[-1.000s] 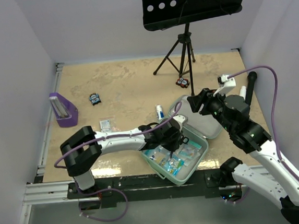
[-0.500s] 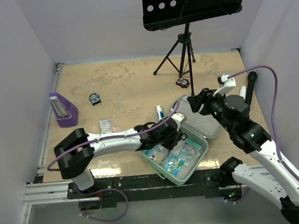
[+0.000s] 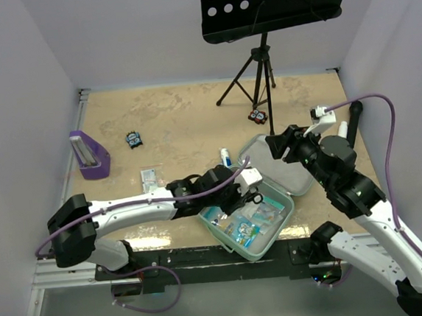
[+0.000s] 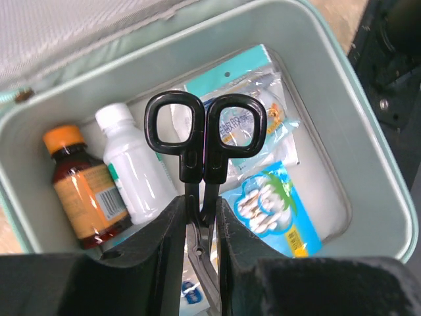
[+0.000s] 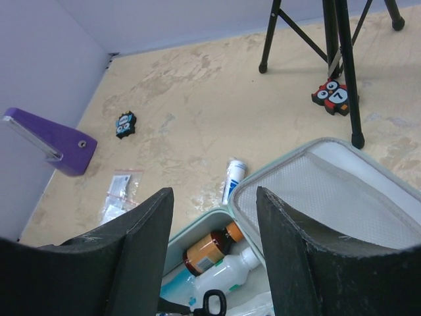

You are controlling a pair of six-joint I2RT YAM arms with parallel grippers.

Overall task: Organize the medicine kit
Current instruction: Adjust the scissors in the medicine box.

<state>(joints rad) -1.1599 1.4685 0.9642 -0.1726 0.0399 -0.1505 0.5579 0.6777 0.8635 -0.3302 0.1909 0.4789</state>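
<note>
The medicine kit [image 3: 224, 240] sits at the near edge of the tan, mottled table [image 3: 178, 124], between the two arm bases. It lies open and turned diagonally. Its long axis runs from the tray at near-left to the lid [image 3: 283, 177], which is laid back toward the far right, and one rounded corner points at the near edge. The shell is mint-green.

The left gripper [image 4: 200, 210] is clamped on black scissors [image 4: 195, 161]. The two oval handle loops point away from the wrist, over the tray.

Only the left wrist view shows the contents clearly:
- a brown bottle with an orange cap [image 4: 82, 191]
- a white plastic bottle [image 4: 135, 174] beside the brown one
- a blue packet of cotton swabs [image 4: 273, 207]
- clear crinkled sachets [image 4: 253, 131]

The right gripper [image 5: 214, 217] hangs over the hinge side with its fingers partly open and nothing between them.

Its camera shows the lid's grey mesh lining [image 5: 329, 197]. It also shows a small blue-and-white tube [image 5: 233, 178] lying just beside the tray, a clear sachet [image 5: 118, 194] and the purple stand [image 5: 49, 138] by the left wall.

From above, a black perforated music stand [image 3: 275, 4] is visible at the far side.
</note>
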